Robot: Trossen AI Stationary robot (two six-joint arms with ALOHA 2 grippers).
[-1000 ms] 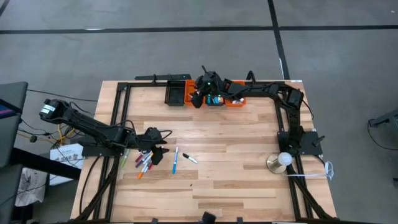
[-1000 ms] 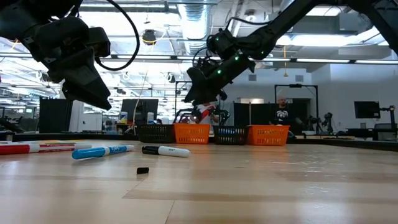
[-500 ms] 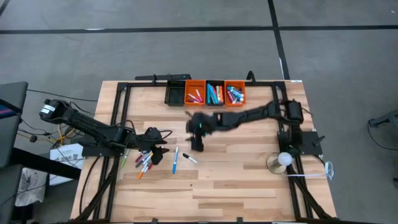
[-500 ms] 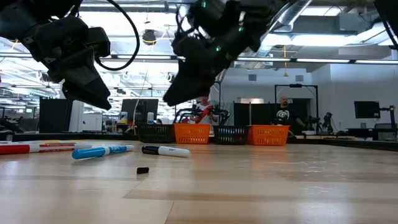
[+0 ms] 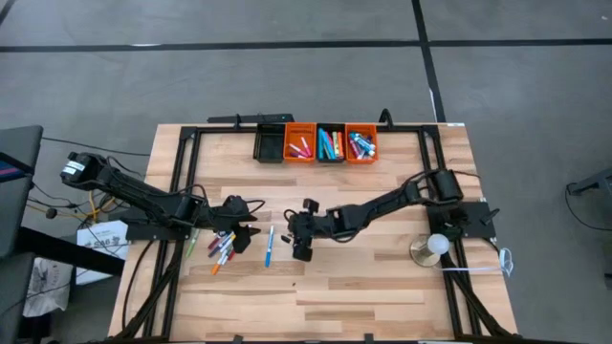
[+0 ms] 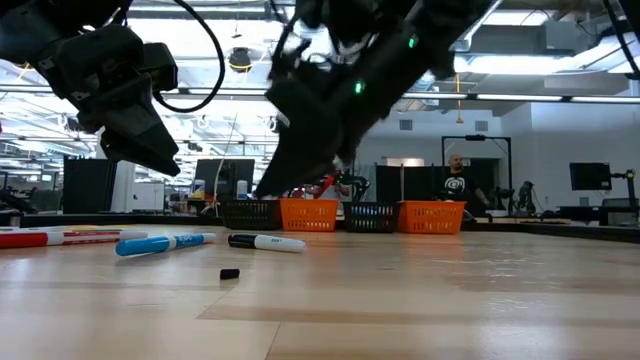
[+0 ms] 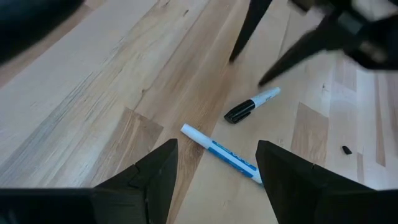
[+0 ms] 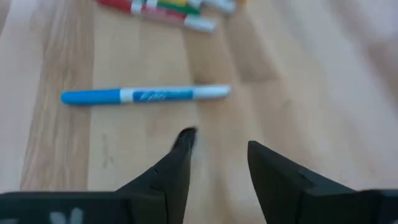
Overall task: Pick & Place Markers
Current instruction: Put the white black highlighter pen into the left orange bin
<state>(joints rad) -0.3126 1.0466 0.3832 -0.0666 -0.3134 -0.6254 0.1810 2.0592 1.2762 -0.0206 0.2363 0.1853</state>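
Several markers (image 5: 221,249) lie in a loose heap on the table left of centre, beside my left gripper (image 7: 214,146), which hovers open and holds nothing. A blue marker (image 7: 224,153) and a black-capped white marker (image 7: 252,105) lie flat just right of the heap. My right gripper (image 5: 299,246) hangs open, slanting down over the black-capped marker. That marker's black end (image 8: 186,135) shows by one finger, with no touch visible. More markers fill the bins (image 5: 331,143) at the far edge.
A row of orange and black bins (image 5: 299,143) stands at the far edge. A small black piece (image 6: 230,273) lies on the wood nearer the front. A round lamp base (image 5: 426,250) stands at the right. People stand in the room beyond the table.
My right gripper has swung from the bins at the far edge toward the near and left side. It has come down over the black-capped marker. My left gripper and the markers have kept still.
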